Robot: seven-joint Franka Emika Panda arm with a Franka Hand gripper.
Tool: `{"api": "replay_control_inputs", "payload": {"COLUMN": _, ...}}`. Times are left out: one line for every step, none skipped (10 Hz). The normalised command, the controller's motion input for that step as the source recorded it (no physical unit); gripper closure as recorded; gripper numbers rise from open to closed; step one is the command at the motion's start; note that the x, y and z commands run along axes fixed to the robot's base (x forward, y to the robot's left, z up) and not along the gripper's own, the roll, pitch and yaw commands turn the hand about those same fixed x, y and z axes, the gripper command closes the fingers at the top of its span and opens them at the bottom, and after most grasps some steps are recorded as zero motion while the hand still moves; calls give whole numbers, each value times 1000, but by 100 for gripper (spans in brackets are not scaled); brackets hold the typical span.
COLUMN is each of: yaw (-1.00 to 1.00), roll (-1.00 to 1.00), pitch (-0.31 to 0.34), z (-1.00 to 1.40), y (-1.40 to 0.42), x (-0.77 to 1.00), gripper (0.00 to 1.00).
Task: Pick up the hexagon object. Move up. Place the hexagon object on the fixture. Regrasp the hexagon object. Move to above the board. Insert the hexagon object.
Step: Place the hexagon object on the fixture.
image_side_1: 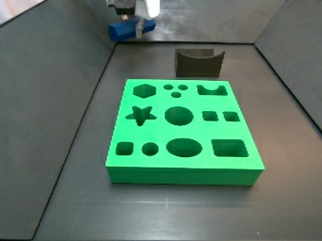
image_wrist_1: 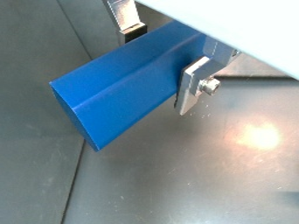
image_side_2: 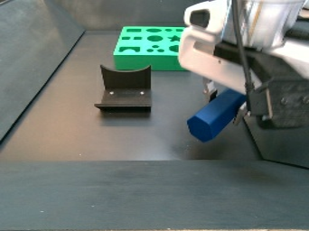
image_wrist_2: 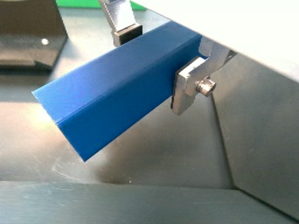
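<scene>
My gripper (image_wrist_1: 163,59) is shut on the hexagon object (image_wrist_1: 128,87), a long blue bar that lies crosswise between the silver fingers in both wrist views (image_wrist_2: 111,96). One end of the bar sticks far out past the fingers. In a side view the gripper (image_side_1: 132,14) holds the bar (image_side_1: 123,30) near the back left wall, beyond the green board (image_side_1: 186,175) and left of the dark notched fixture (image_side_1: 198,62). In a side view the bar (image_side_2: 215,117) hangs tilted under the gripper (image_side_2: 229,90), to the right of the fixture (image_side_2: 125,90), with the board (image_side_2: 135,60) behind.
Dark grey walls enclose the floor, among them a sloping side wall (image_side_1: 63,85). A dark part of the rig (image_side_2: 284,117) stands close beside the held bar. The board carries several shaped holes, among them a hexagon (image_side_1: 146,90) at its far left corner.
</scene>
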Motion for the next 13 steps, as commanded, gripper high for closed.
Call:
{"api": "replay_control_inputs", "payload": {"yaw": -2, "roll": -2, "pitch": 19, "z": 1000, "y": -1, "x": -10, "gripper": 100}}
{"api": "replay_control_inputs", "payload": {"yaw": -3, "roll": 0, "pitch": 20, "z": 1000, "y": -1, "x": -12, "gripper": 100}}
{"api": "replay_control_inputs", "payload": {"yaw": -5, "roll": 2, "pitch": 26, "z": 1000, "y": 0, "x": -19, "gripper": 100}}
{"api": "replay_control_inputs", "payload": {"yaw": -6, "roll": 4, "pitch": 31, "z": 1000, "y": 0, "x": -24, "gripper": 100}}
{"api": "replay_control_inputs", "payload": {"yaw": -8, "roll": 7, "pitch": 36, "z": 1000, "y": 2, "x": -31, "gripper": 100}}
{"api": "replay_control_inputs", "payload": {"yaw": -9, "roll": 9, "pitch": 41, "z": 1000, "y": 5, "x": -34, "gripper": 100}}
{"api": "replay_control_inputs", "payload": {"yaw": -11, "roll": 11, "pitch": 46, "z": 812, "y": 9, "x": -27, "gripper": 100}}
{"api": "replay_control_inputs", "payload": {"yaw": -11, "roll": 11, "pitch": 51, "z": 705, "y": 11, "x": -23, "gripper": 100}}
{"api": "replay_control_inputs", "payload": {"yaw": -12, "roll": 10, "pitch": 64, "z": 492, "y": 15, "x": -13, "gripper": 100}}
{"api": "replay_control_inputs", "payload": {"yaw": -12, "roll": 8, "pitch": 77, "z": 331, "y": 18, "x": -6, "gripper": 100}}
{"api": "replay_control_inputs", "payload": {"yaw": 1000, "roll": -72, "pitch": 20, "z": 119, "y": -1000, "x": 789, "gripper": 100}}
{"api": "replay_control_inputs", "payload": {"yaw": 1000, "roll": -70, "pitch": 22, "z": 87, "y": -1000, "x": 795, "gripper": 100}}
{"api": "replay_control_inputs", "payload": {"yaw": 1000, "roll": -74, "pitch": 31, "z": 83, "y": -1000, "x": 834, "gripper": 100}}
